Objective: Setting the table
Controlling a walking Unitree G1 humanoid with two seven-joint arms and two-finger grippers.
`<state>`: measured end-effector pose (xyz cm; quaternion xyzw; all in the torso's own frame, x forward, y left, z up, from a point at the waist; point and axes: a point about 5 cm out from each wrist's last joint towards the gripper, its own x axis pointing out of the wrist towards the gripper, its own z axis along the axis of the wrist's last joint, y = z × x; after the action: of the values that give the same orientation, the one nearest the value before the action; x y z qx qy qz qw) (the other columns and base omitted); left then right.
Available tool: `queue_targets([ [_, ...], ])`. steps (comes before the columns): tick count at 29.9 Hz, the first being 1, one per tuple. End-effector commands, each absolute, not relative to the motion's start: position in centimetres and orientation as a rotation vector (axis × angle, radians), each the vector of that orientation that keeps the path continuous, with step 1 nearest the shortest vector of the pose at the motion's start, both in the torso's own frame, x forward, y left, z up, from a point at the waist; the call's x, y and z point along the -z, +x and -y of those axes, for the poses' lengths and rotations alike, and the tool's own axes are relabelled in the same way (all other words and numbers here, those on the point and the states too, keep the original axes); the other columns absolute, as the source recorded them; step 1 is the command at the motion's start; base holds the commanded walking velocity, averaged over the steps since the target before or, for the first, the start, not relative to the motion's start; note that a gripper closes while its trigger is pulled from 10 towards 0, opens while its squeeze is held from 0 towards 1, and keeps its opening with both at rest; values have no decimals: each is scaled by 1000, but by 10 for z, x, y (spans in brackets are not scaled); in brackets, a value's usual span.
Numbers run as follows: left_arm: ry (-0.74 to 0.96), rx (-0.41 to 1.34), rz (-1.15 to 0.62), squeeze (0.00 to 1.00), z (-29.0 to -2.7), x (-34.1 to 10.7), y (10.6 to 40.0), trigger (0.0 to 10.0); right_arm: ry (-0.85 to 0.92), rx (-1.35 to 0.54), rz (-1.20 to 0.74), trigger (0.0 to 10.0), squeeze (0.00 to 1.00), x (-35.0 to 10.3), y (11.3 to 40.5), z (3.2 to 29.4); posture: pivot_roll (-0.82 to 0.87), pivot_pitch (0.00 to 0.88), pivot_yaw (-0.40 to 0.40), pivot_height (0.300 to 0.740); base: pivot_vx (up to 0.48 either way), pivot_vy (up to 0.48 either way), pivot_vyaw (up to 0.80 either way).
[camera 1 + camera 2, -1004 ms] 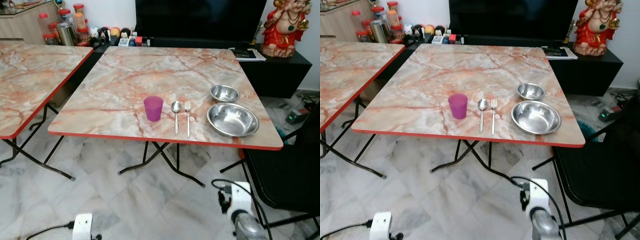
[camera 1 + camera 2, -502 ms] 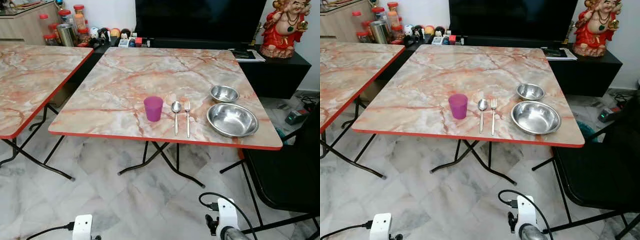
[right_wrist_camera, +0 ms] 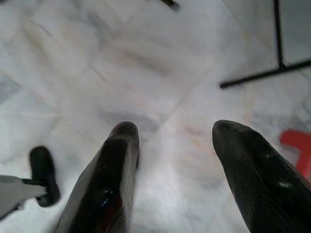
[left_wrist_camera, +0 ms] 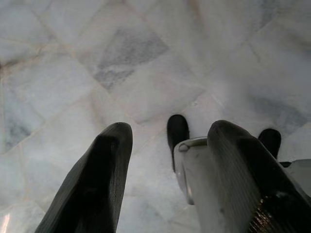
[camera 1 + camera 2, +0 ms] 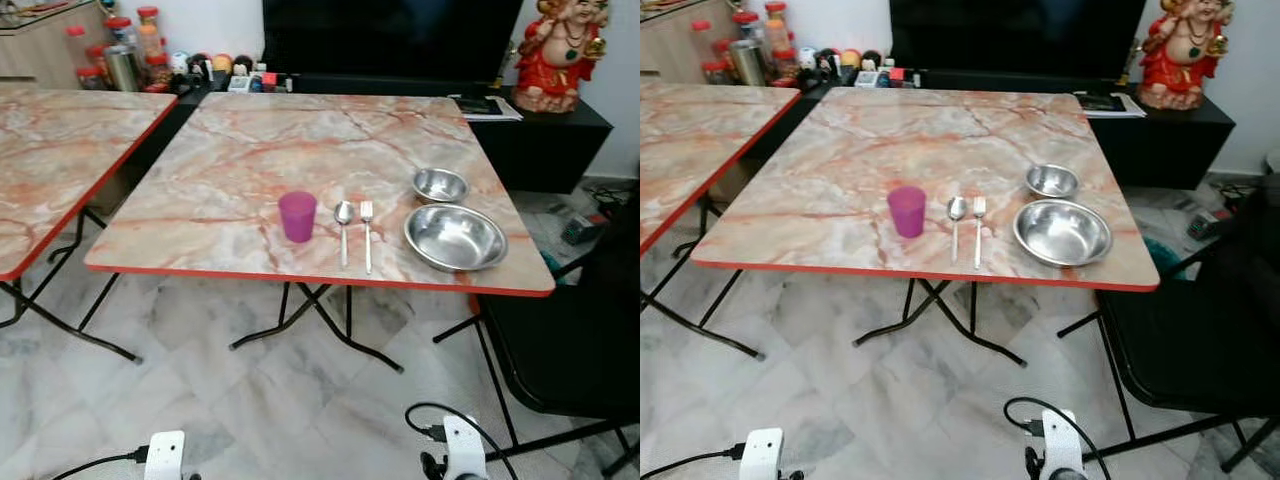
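Place setting laid out on the table, both arms hanging low and empty.

Nearest, the left gripper (image 4: 165, 160) and right gripper (image 3: 175, 160) hang over the marble floor (image 5: 260, 400), each with fingers spread and nothing between them. Beyond, along the table (image 5: 230, 150) near edge: purple cup (image 5: 297, 216), then spoon (image 5: 343, 218) and fork (image 5: 366, 222) lying side by side at its 3 o'clock, then the large bowl (image 5: 455, 237), with a small bowl (image 5: 440, 185) just behind at 12 o'clock. A black chair (image 5: 580, 340) stands at the table's 4 o'clock. Likely risks: the cup, light and probably plastic, tipping under an off-centre reach, or the cutlery sliding on smooth marble.
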<state>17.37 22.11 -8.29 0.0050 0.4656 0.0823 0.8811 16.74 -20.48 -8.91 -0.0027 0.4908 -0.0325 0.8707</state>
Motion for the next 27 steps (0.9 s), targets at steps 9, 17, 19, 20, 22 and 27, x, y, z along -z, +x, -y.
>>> queue_targets([
  [9,18,-180,-1000,0,-220,86,169,10000,-11,80,-1019,10000,0,86,167,221,-9,0,-51,740,0,-341,0],
  [17,18,-182,-1000,0,-220,86,169,10000,-7,67,-1024,10000,0,89,167,210,-7,0,-54,740,0,-336,0],
  [19,19,-182,-1000,0,-220,86,169,10000,-4,65,-1024,10000,0,89,167,208,-8,0,-53,740,0,-336,0],
  [20,20,-182,-1000,0,-220,86,169,10000,-3,65,-1024,10000,0,89,167,208,-8,0,-53,740,0,-337,0],
  [22,21,-174,-1001,0,-220,86,169,10000,5,70,-1019,10000,0,89,167,208,-8,0,-53,740,0,-141,0],
  [27,36,-147,-971,0,-219,84,172,10000,10,77,-1009,10000,0,87,168,213,-7,0,-55,740,0,0,0],
])
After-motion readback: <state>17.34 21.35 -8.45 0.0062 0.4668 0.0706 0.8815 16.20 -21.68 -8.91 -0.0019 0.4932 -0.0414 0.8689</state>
